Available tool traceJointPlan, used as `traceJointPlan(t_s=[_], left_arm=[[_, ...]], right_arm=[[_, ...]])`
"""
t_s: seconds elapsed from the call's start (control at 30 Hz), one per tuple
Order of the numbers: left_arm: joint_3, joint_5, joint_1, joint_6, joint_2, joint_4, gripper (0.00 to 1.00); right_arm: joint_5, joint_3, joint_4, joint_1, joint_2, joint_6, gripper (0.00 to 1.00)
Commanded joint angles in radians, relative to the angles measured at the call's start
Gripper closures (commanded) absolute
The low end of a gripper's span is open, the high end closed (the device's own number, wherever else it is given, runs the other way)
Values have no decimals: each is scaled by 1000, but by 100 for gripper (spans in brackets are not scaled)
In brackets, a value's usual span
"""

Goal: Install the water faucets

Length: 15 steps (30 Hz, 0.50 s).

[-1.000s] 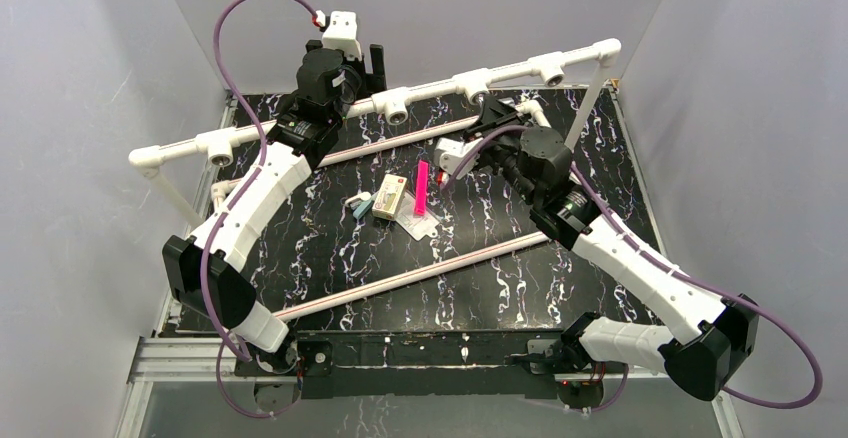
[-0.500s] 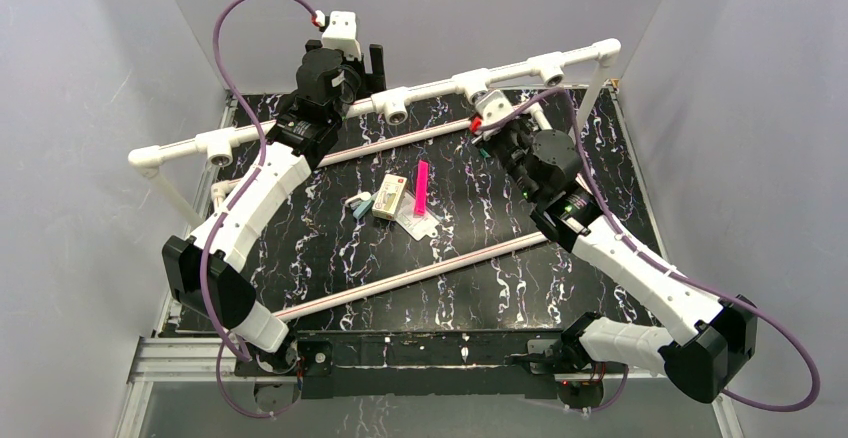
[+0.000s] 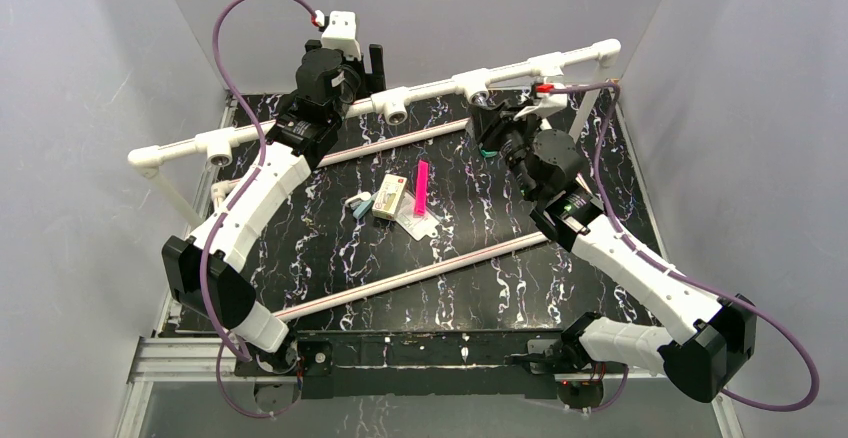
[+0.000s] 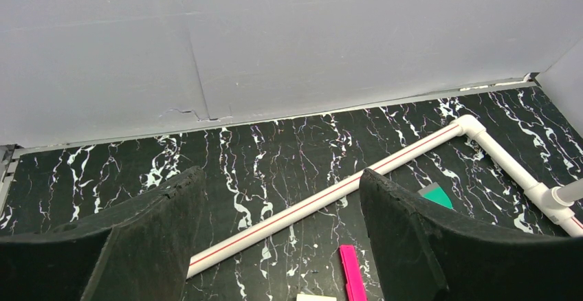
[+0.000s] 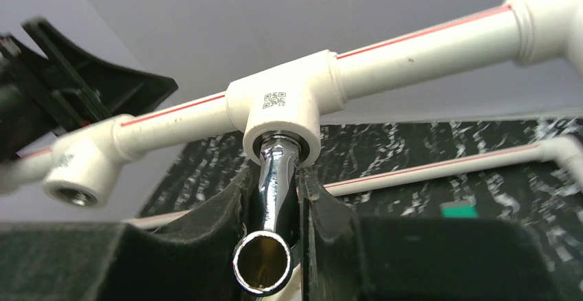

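A shiny chrome water faucet (image 5: 278,198) sits between the fingers of my right gripper (image 5: 278,208), its rear end in the mouth of a white pipe tee socket (image 5: 282,112), its open spout facing the camera. In the top view my right gripper (image 3: 492,118) is at that tee (image 3: 472,84) on the raised white pipe; the faucet itself is hidden there. My left gripper (image 4: 278,246) is open and empty, held above the black marbled table; in the top view it (image 3: 335,63) is behind the raised pipe at the far left.
The raised pipe (image 3: 300,123) crosses the table's far side with several tee sockets, one empty (image 5: 75,170) to the left. A low pipe (image 4: 330,194) lies on the table. A pink stick (image 3: 421,187), a small box (image 3: 390,197) and a green piece (image 4: 436,194) lie mid-table.
My right gripper has turned at the wrist, staying by the raised pipe, and now has the faucet at the tee socket. The left arm has not moved.
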<state>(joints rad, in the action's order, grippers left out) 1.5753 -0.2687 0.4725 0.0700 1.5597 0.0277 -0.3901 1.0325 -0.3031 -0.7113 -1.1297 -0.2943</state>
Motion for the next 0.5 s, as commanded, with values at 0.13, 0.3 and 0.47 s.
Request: traceJointPlan(t_s=[0.13,0.3,0.47], left_arm=[[-63,31,17,7,26,157,20],[-65,33,17,8,28,155,20],[-67,35,17,9,30,156,20]], right_arm=[[-73,-12,-38,-20,58,-690,99],[-62,-46,-38,-14,69,-990,99],[-33,-71,-53,-14,75,-1194,99]])
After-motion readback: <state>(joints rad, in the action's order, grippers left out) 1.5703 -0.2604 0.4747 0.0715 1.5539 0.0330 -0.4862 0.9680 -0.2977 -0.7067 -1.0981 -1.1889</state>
